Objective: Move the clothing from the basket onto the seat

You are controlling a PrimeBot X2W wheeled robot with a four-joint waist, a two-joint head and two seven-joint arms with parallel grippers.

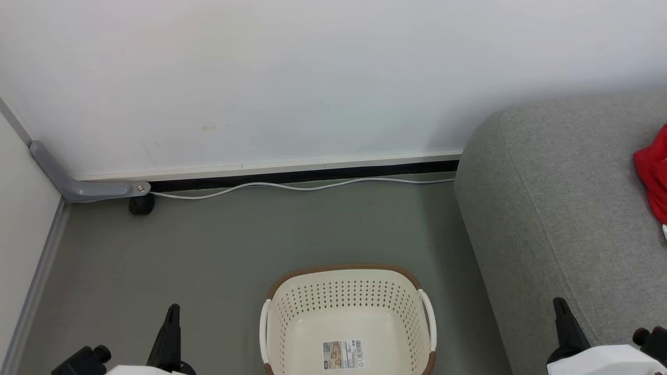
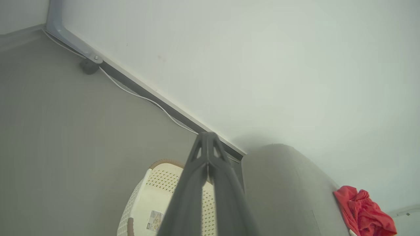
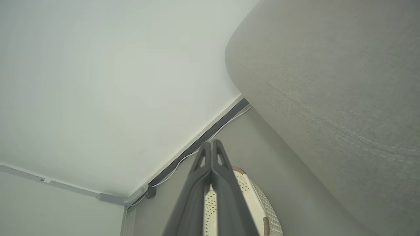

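Left gripper and right gripper both closed, empty; basket emptied, clothing on seat, so probably done: park arms clear of both.

A paper label lies on the floor of the basket; it bears a barcode and a small triangle sign; its print is too small to read.
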